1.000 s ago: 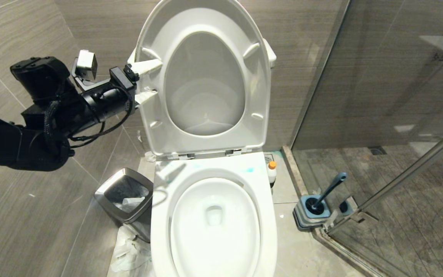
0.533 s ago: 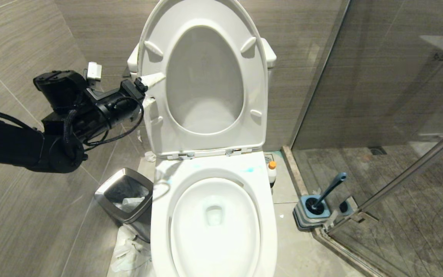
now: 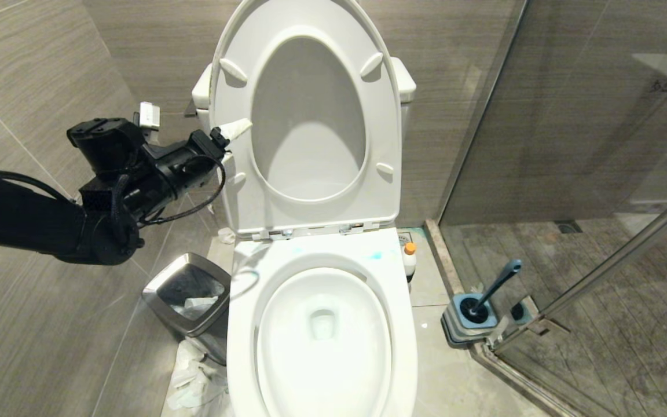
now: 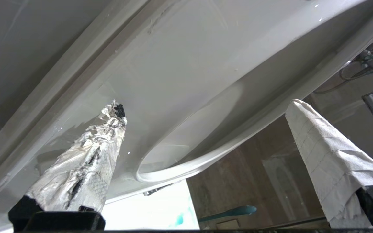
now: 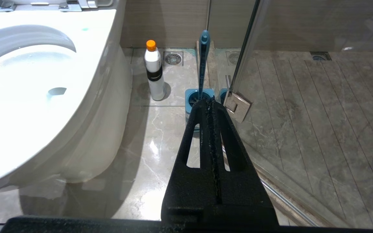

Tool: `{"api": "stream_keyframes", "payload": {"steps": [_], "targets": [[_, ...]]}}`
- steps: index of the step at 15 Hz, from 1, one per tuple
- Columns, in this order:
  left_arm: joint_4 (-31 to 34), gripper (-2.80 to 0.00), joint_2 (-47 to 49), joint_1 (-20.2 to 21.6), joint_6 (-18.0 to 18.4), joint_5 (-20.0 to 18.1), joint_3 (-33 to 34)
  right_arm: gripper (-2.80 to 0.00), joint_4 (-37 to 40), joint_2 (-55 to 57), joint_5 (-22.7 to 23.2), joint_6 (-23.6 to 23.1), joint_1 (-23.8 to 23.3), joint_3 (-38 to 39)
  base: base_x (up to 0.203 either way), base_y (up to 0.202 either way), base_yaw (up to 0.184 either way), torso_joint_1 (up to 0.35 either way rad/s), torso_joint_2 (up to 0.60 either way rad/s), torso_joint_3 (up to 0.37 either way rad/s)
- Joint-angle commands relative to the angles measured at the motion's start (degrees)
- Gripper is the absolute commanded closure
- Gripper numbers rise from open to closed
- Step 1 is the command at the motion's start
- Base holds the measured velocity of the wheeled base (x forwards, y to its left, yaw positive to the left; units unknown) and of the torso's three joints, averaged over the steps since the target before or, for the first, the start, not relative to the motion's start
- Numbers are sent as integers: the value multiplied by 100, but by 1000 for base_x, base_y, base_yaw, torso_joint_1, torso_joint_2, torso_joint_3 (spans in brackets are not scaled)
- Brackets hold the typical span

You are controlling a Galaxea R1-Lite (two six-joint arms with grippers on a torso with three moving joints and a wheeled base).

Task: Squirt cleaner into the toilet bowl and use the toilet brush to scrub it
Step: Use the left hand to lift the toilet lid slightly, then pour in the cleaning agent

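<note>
The toilet bowl (image 3: 322,347) (image 5: 28,97) lies uncovered, its seat and lid (image 3: 310,191) raised against the tank. My left gripper (image 3: 234,142) (image 4: 206,106) is open at the raised seat's left rim, paper-wrapped fingers (image 4: 86,161) spread, nothing between them. The cleaner (image 3: 409,260) (image 5: 154,74), a white bottle with an orange cap, stands on the floor right of the toilet. Further right, by the glass door, the toilet brush (image 3: 498,284) (image 5: 203,61) (image 4: 228,212) sits in its blue holder (image 3: 472,318). My right gripper (image 5: 208,100) is shut and empty, low, facing the holder.
A steel-rimmed waste bin (image 3: 189,292) stands left of the bowl, with crumpled paper (image 3: 194,376) on the floor beside it. The glass shower door (image 3: 571,145) and its hinge (image 5: 237,106) close off the right. Turquoise smears (image 3: 375,255) mark the rim behind the bowl.
The seat and lid have swung further back toward the tank. My left arm has followed, moving down and toward the seat's left rim. The gripper stayed open.
</note>
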State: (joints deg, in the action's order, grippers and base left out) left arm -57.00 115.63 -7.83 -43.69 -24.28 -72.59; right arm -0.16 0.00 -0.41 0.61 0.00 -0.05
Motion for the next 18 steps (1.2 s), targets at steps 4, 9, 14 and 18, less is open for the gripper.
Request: {"api": "stream_keyframes", "payload": {"steps": [4,9,14,18], "targets": [[-4,-280,-276,0,-205,63,27,0,-2,0,-3,1,0,-4,0,0,0,0,0,0],[1453,-280,-1350,-23,-1369,-51,51,0,-2,0,-3,1,0,-4,0,0,0,0,0,0],[2957,-280,-1992,10,-924,-114,53,0,-2,8,-3,1,0,-2,0,0,0,0,0,0],[3063,0,-2222,79,560,-66,48,0,-2,0,-3,1,0,2,0,0,0,0,0,0]]}}
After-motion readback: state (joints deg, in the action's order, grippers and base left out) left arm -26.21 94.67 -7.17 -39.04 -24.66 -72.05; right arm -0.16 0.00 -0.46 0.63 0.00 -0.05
